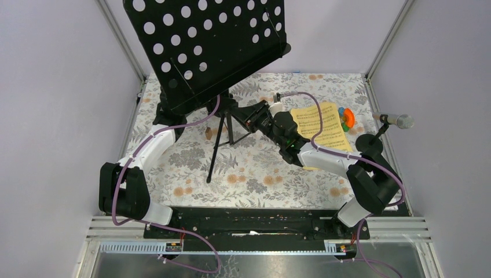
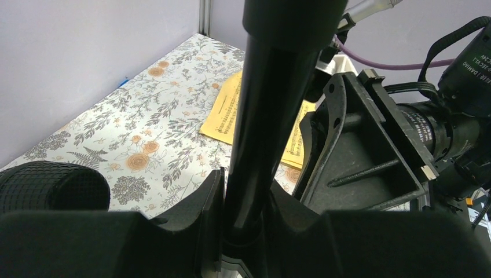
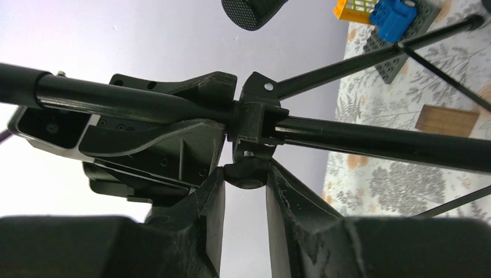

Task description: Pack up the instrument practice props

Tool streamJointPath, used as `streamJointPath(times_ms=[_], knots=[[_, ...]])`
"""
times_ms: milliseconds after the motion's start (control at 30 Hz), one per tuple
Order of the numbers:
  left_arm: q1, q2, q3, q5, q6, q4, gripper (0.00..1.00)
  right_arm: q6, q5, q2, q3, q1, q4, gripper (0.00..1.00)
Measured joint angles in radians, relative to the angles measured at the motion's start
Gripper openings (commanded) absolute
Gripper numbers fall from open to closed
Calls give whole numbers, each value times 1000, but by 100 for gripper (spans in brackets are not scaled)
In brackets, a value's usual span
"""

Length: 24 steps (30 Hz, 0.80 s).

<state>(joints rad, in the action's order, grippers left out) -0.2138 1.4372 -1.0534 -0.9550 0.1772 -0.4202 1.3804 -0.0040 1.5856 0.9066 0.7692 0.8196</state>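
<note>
Music stand, upright at the back left of the table, its perforated rack tilted and overhanging both arms; tripod legs are spread on the floral cloth.

(a) Left gripper: fingers clamped on the centre tube, one on each side low on the shaft.
(b) Right gripper: fingers closed against both sides of the small collar knob, where the leg braces meet the tube.
(c) Also to be packed: yellow sheet music flat to the right, silver microphone on its post at the right edge, black microphone close behind the left gripper.
(d) Not task items: toy block build, plastic toy, wooden block.

Hazards, as judged from here. If the knob is slackened, the collar may slide and the legs fold at once, so the left grip would have to carry the whole stand. The wide rack makes the stand top-heavy, so a slip would likely topple it. A folding leg could sweep the wooden block or the toy block build. The right arm's cable crosses over the pages and might drag them.

Materials. The tube is smooth, glossy black metal, round and offering little friction. The rack is flat sheet punched with round holes. The knob is small, rounded, matt plastic. The pages are thin paper, and the black microphone head is fine mesh.
</note>
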Motion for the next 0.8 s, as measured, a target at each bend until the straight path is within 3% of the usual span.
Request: streamJointPath(times_ms=[267,800], knots=[[8,0,0,6,7,-2,0,-354,-19,-4,83,0,-117,1],[9,8,16,-10,51,-61,0,-1651,50,-31,127,110,-194,2]])
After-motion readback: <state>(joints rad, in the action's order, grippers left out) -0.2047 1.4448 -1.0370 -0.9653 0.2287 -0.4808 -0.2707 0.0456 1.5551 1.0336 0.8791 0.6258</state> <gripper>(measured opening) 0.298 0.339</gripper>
